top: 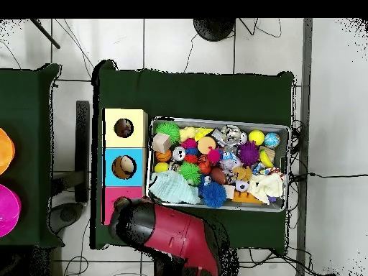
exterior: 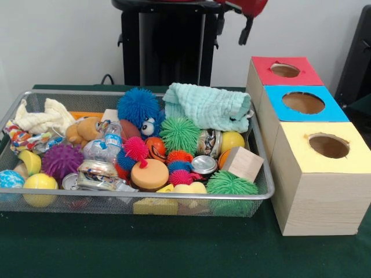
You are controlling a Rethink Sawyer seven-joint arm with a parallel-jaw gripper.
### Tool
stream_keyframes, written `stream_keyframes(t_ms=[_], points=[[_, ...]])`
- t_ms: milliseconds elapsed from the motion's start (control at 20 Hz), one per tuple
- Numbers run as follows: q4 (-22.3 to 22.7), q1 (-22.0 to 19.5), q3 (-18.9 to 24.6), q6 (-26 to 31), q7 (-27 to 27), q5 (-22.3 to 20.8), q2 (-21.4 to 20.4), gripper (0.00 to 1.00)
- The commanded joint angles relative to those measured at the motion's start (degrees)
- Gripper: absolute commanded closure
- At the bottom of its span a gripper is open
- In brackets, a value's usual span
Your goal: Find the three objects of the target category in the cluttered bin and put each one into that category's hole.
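Note:
The bin (exterior: 145,196) of silver wire mesh lies on the green table, full of mixed toys. Among them are a blue fuzzy ball with eyes (exterior: 139,107), green spiky balls (exterior: 179,134), a mint cloth (exterior: 208,107), a wooden block (exterior: 243,163), a crushed water bottle (exterior: 104,147) and a purple spiky ball (exterior: 61,160). The hole (exterior: 328,145) in the yellow-topped box is right of the bin, nearest the camera; it also shows in the overhead view (top: 123,129). My gripper (exterior: 246,30) hangs high at the top edge, behind the boxes and away from the bin.
The blue-topped box (exterior: 324,113) and the red-topped box (exterior: 307,76) stand in a row behind the yellow one. The black pedestal (exterior: 168,46) rises behind the bin. In the overhead view the red arm (top: 169,233) covers the red-topped box. A second green table (top: 29,154) stands beside.

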Motion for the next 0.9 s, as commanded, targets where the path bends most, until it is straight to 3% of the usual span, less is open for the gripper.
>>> stream_keyframes(t_ms=[50,350,900], points=[[-3.2,-4.4,-0.4,-8.3,5.4,-3.9,-1.7,0.0],[0.6,-12.4,7.3,-19.2,1.7,-4.7,-0.1,0.0],[-7.5,-21.6,11.0,-20.7,-4.1,-13.2,10.8,0.0]])
